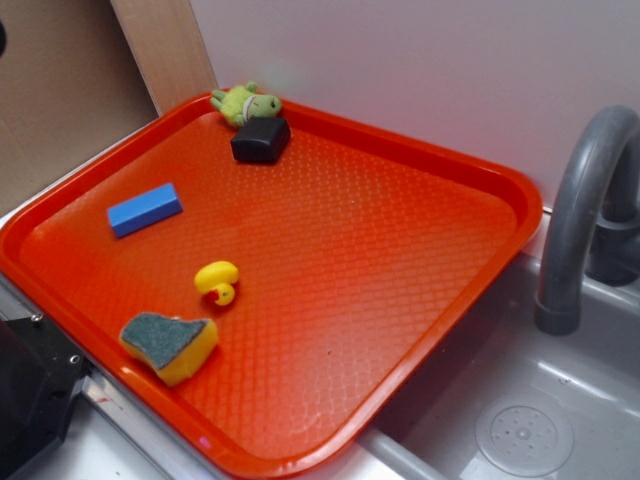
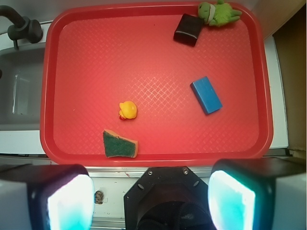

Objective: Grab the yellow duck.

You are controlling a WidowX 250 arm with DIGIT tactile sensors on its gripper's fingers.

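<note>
Red tray holds five items. Yellow duck lies loose near the middle, just beside the green-topped sponge, not touching. Blue block sits apart. Black block touches the green plush toy in a corner. Claw spread wide, empty, off the tray.

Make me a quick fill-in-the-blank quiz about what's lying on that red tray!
1. The yellow duck lies nearest the ____.
2. The blue block rests flat on the ____ tray.
3. The green plush toy touches a ____ block.
4. The gripper holds ____.

Answers: sponge; red; black; nothing
</note>
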